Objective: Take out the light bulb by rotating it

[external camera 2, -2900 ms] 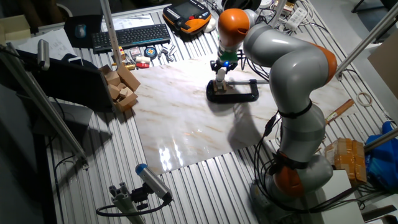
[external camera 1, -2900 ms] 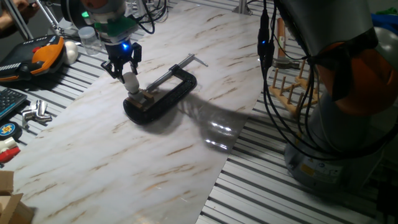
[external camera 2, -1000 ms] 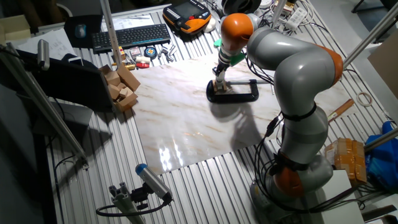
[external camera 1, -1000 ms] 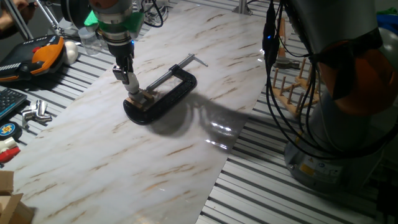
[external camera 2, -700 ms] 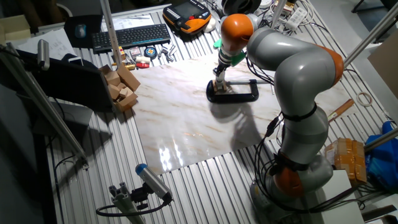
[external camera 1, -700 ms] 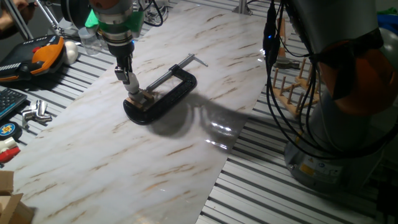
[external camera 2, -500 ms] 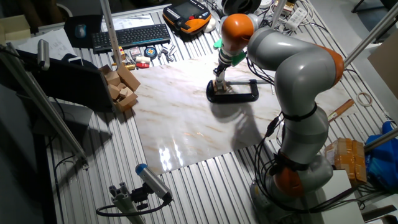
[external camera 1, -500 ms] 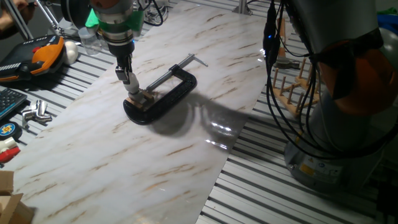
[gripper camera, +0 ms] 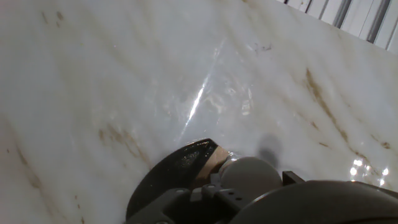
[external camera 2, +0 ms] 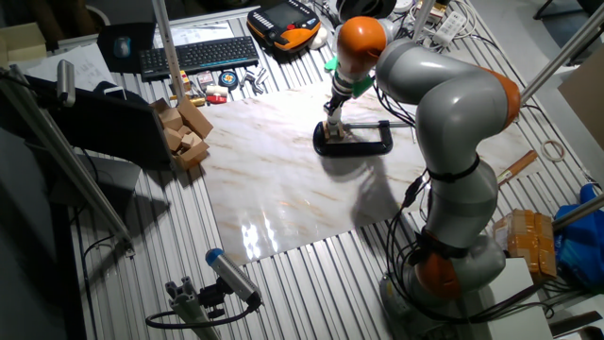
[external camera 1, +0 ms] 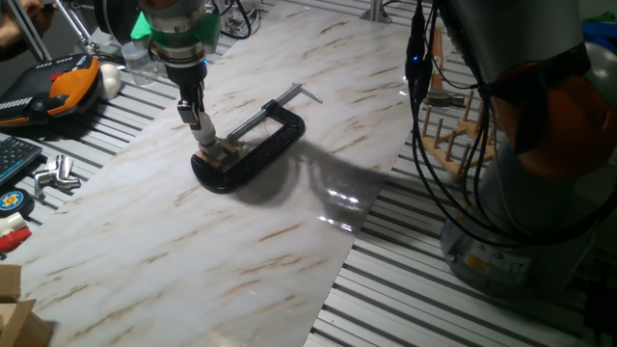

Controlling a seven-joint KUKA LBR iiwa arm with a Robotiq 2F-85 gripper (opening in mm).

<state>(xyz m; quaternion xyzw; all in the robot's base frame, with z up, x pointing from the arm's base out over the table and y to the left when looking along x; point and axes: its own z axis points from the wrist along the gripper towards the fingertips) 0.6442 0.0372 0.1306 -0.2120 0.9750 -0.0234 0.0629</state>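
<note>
One fixed view: hand (external camera 1: 201,126) lowered over the near end of the black C-clamp (external camera 1: 253,146), fingers drawn together around the light bulb (external camera 1: 203,127), a small frosted white globe seated upright in the tan wooden socket block (external camera 1: 225,152). Socket block pinched inside the clamp's jaw, clamp lying flat on the marble-patterned counter (external camera 1: 241,251), its screw handle pointing away from the bulb. Left of the clamp, off the marble sheet on the ribbed surface: an orange and black handheld device (external camera 1: 60,87) and a smaller white egg-shaped object (external camera 1: 111,80) just beside it. Other fixed view: same hand (external camera 2: 332,113) at the left end of the clamp (external camera 2: 356,139), grey and orange arm (external camera 2: 444,104) arching over from the right; keyboard (external camera 2: 198,55) and a pile of wooden blocks (external camera 2: 184,132) well apart from the clamp. Hand view: bulb (gripper camera: 250,173) blurred at the bottom edge, touching the wooden block (gripper camera: 210,162), dark curve of the clamp (gripper camera: 168,171) beside it.
</note>
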